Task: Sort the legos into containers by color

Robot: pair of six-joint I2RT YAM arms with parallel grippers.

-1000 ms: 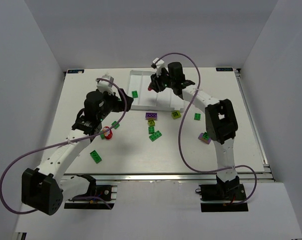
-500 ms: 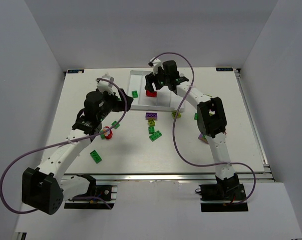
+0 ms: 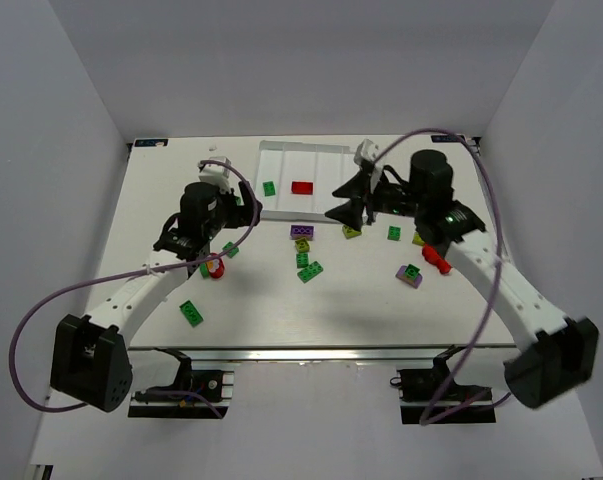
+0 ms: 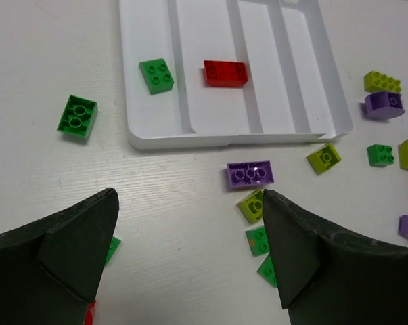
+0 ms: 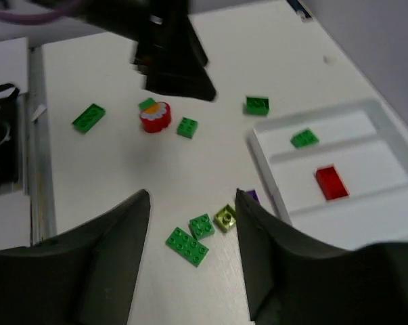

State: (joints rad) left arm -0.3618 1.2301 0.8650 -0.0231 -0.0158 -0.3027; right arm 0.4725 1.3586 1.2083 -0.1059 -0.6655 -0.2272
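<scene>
Top view: tray (image 3: 281,160) at far side of counter (image 3: 151,180). Green brick (image 3: 269,188) in leftmost compartment, red brick (image 3: 302,187) in next. Remaining legos (image 3: 310,271) loose on counter. My right fingers (image 3: 348,200) apart, empty, over tray's near right corner.

Left wrist: my left fingers (image 4: 189,203) wide apart, empty, purple brick (image 4: 250,174) just ahead.

Right wrist: nothing between fingers. Judged step: between picks. Next move: straddle one loose brick, clamp, carry to matching or unused compartment.

The white tray (image 4: 210,108) holds a red brick (image 4: 225,73) and a green brick (image 4: 156,75), while the white surface (image 4: 48,47) carries a purple brick (image 4: 250,174), a yellow-green brick (image 4: 323,157) and, toward its 9 o'clock, a red round piece (image 5: 155,116) topped white and orange, near the black left hand (image 4: 189,203) and a purple cable (image 3: 431,131).
</scene>
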